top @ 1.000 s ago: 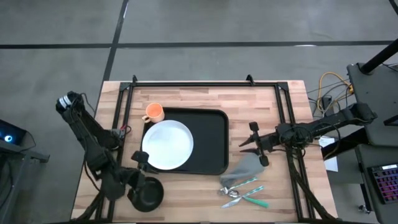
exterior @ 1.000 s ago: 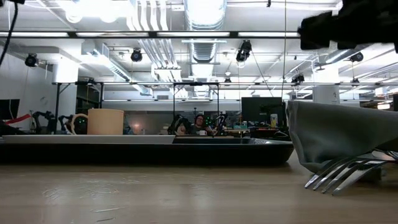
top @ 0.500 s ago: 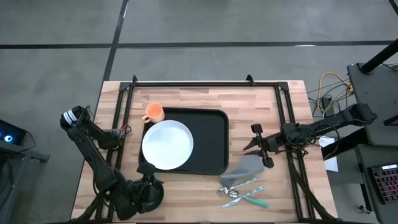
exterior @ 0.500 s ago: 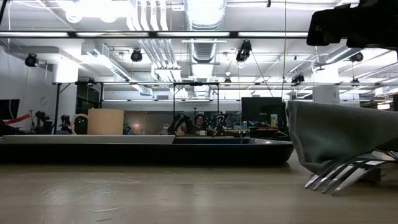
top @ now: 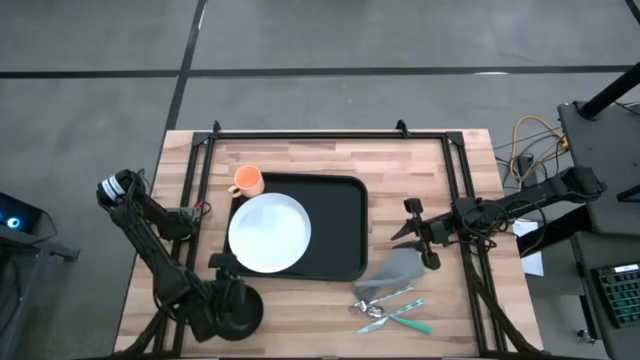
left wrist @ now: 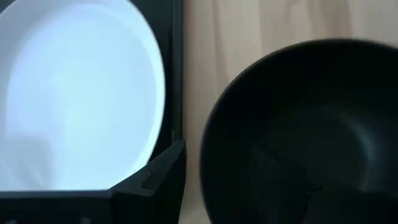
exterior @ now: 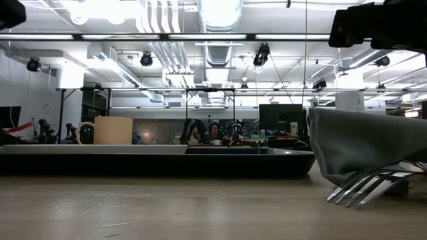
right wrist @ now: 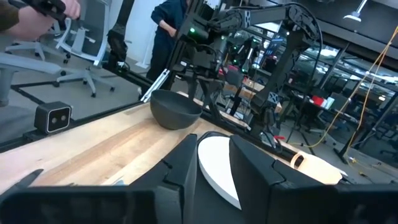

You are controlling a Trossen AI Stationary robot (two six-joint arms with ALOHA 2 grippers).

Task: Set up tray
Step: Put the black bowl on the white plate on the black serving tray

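Left pincer [top: 222, 290] shifted over black bowl [top: 238, 312], grip unclear, right pincer [top: 408, 233] open beside tray [top: 340, 232].

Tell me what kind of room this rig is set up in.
Probably a robotics lab or workshop. Exposed ducts and pipes run along the ceiling, more robot arms on frames stand behind the wooden table, and a person sits at a distant desk.

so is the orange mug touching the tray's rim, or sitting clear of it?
Cannot tell. In the high view the orange mug sits on the tray right at its corner with no clear gap visible; the low view doesn't settle it.
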